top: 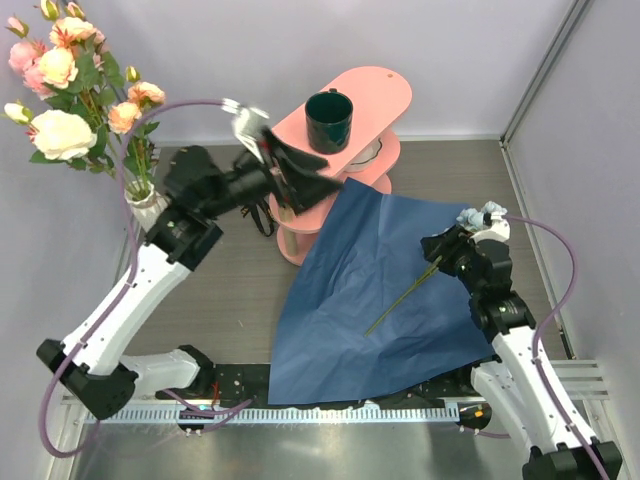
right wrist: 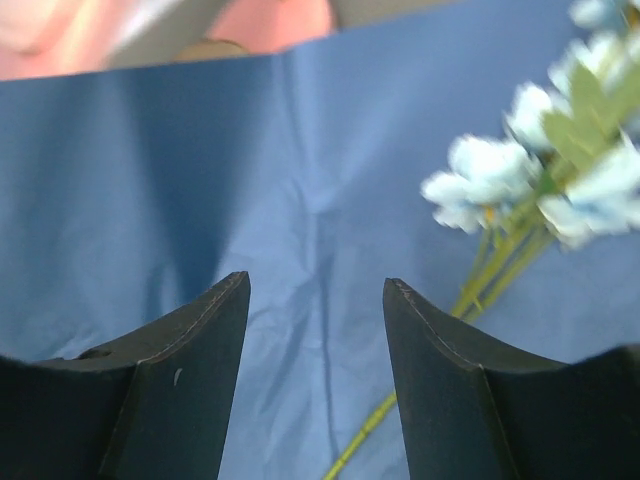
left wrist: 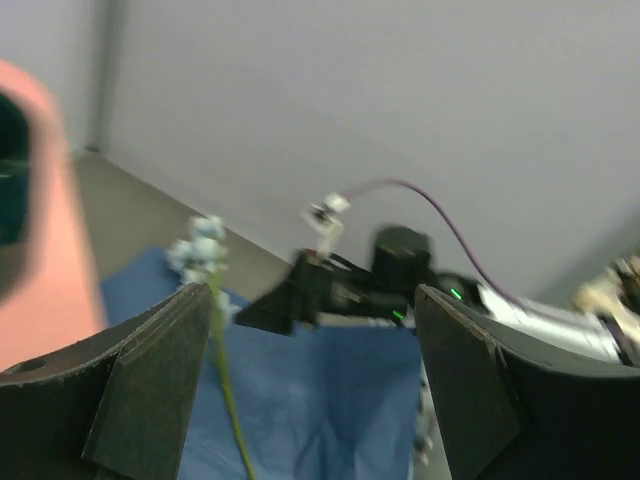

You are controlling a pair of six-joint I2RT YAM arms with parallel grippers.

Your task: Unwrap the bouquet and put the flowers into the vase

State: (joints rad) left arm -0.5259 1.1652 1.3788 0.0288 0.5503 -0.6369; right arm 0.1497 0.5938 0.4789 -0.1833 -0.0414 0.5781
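While flowers (top: 62,133) are stood in the vase (top: 148,208), left pincer (left wrist: 310,298) and right pincer (right wrist: 315,288) are seen spread, empty

Top external: overhead, near-edge side, looked down.
Wrist views: right low, close; left high, looking across.
Shared: creased dark-blue paper sheet (top: 380,290) (left wrist: 300,400) (right wrist: 300,200).

The vase (top: 148,207) is mostly hidden behind the left arm (top: 140,290), the left gripper (top: 322,172) is motion-smeared from above, the mug (left wrist: 10,170) is blurred and cut by the left wrist view's edge, and the blue blooms (right wrist: 490,170) are soft and cropped
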